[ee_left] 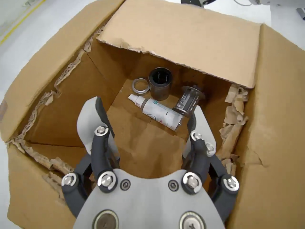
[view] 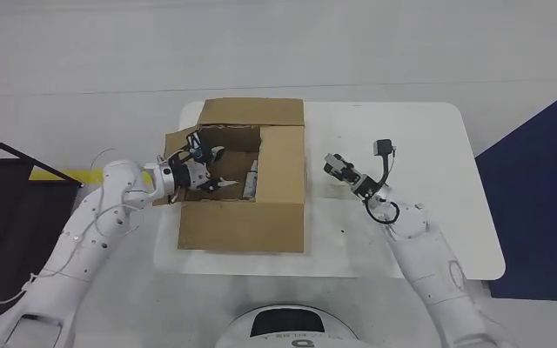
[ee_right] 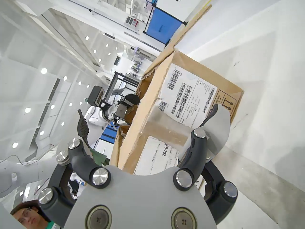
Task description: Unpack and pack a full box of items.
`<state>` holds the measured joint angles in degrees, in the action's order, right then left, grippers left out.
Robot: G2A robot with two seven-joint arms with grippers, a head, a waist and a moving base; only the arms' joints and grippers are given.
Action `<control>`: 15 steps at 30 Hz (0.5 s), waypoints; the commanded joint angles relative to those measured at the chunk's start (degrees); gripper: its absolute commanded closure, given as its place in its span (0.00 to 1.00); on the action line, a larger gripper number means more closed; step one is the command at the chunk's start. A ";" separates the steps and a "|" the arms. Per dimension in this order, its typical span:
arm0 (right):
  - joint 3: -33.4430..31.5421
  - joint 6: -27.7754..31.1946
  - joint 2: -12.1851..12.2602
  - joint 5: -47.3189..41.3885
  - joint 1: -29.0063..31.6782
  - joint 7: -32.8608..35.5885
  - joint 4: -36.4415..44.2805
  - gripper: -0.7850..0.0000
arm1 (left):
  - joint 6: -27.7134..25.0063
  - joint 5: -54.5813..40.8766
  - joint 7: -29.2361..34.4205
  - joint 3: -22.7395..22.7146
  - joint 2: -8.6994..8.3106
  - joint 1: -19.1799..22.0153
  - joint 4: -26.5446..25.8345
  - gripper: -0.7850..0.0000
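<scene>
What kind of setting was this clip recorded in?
Probably a large industrial hall or robotics test floor: rows of round ceiling lights high overhead, blue partition panels, and a yellow floor line near the white table holding the cardboard box.

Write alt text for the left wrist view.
The left hand, open and holding nothing, hangs over an open cardboard box with torn flaps. On the box floor, close together, sit a white bottle, a dark metal sleeve, a metal ring and a grey slotted part.
</scene>
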<state>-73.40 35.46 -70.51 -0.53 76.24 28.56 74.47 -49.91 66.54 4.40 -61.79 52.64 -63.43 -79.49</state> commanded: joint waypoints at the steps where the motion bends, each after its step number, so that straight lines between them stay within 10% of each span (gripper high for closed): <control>1: 0.90 0.95 -0.18 -0.56 -0.58 0.05 -0.84 0.00 | 1.00 1.00 -1.87 1.12 0.42 0.40 0.25 0.16; 15: 4.24 3.12 -0.76 -2.63 -2.30 0.88 -3.57 0.00 | 6.69 10.81 -1.30 6.98 2.46 3.67 -1.38 0.18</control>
<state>-69.33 38.48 -71.24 -3.09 74.13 29.37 71.17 -43.81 76.50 2.58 -55.34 54.96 -59.94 -81.00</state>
